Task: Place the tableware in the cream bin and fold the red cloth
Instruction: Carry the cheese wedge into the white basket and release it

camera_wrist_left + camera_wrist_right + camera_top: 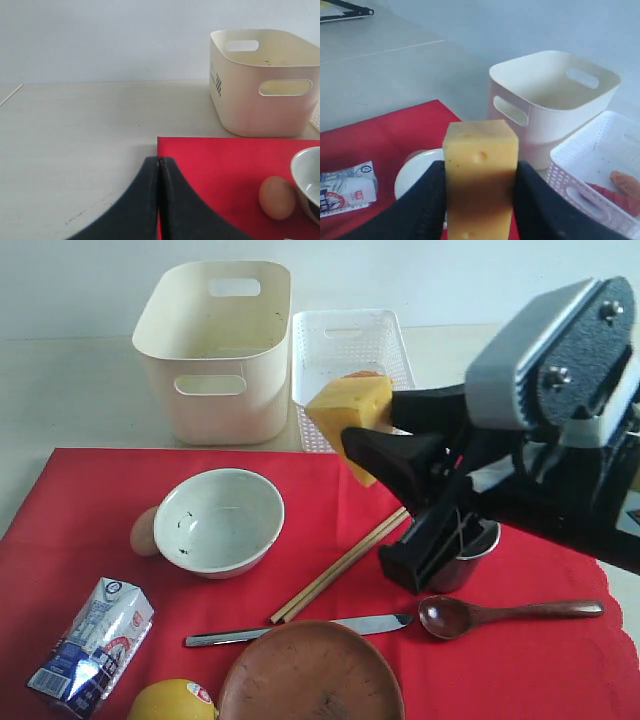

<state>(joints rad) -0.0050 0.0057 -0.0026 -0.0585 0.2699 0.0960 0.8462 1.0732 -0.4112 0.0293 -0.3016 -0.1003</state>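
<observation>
While the right gripper point(365, 440) hangs above the scene, the exterior view shows its black jaws clamped on a yellow cheese block point(350, 405), which overlaps the front of the white lattice-walled basket point(345, 345). Whether the block is over the basket cannot be told. The tall cream plastic bin point(215, 390) stands just left of that basket, on the pale table point(70, 390) beyond the far edge of the red cloth point(560, 670).

The cloth lies spread flat and carries all the tableware:
- the white speckled bowl point(218, 520), upright, with a brown egg point(145, 532) against its left side
- the wooden chopsticks point(340, 568), lying together on a diagonal
- the metal knife point(300, 630), between the chopsticks and the round brown plate point(310, 675)
- the dark wooden spoon point(510, 613), to the right of the knife tip
- the steel cup point(480, 550), partly hidden behind the gripper

A small milk carton point(90, 645) and a yellow lemon point(172, 700) lie at the near left.

In the left wrist view, the left gripper point(159, 172) has its fingers pressed together with nothing between them, well above the table. The bin, the egg and the bowl's rim are to one side.

The right wrist view confirms the grip — the cheese sits squarely between both fingers. A sausage piece point(622, 180) lies in the basket, with the bin beside it.
</observation>
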